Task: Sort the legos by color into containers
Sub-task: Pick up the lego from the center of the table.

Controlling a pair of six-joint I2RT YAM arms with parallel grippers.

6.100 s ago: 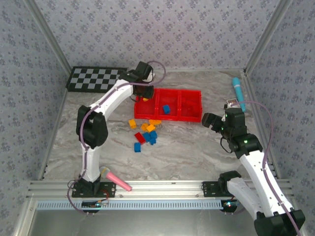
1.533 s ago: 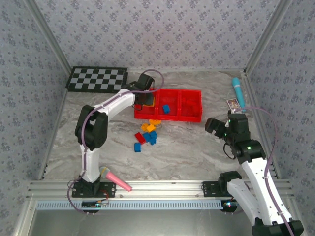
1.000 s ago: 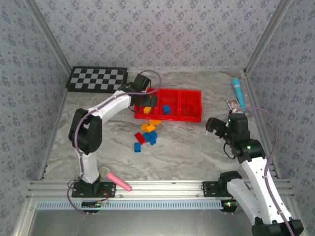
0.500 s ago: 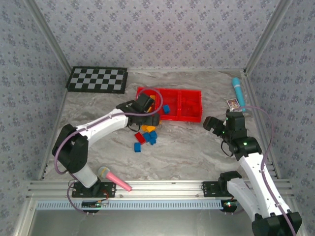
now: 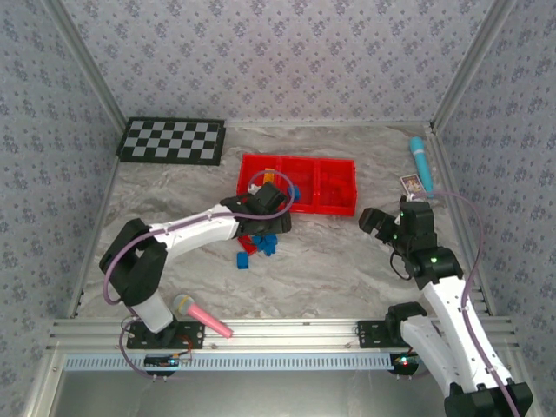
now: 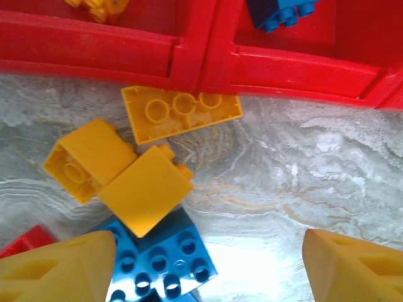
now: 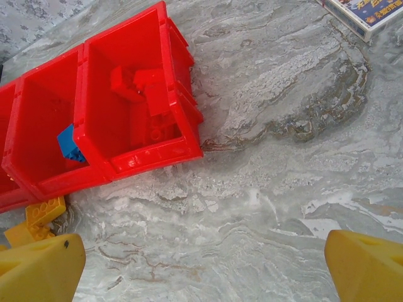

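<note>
Swinging back from the left compartment of the tray (image 5: 334, 209), the left gripper (image 6: 201, 270) now hangs low over the loose legos (image 5: 259, 241) on the table, just off the tray's near wall. Its jaws are spread wide and hold nothing. Yellow bricks (image 6: 146, 189) and a blue brick (image 6: 173, 251) lie below it. We read that as one drop done and the next pick starting. The right gripper (image 7: 201, 270) is also wide open and empty, toward the table's right edge. Plenty of bricks are still unsorted.
</note>
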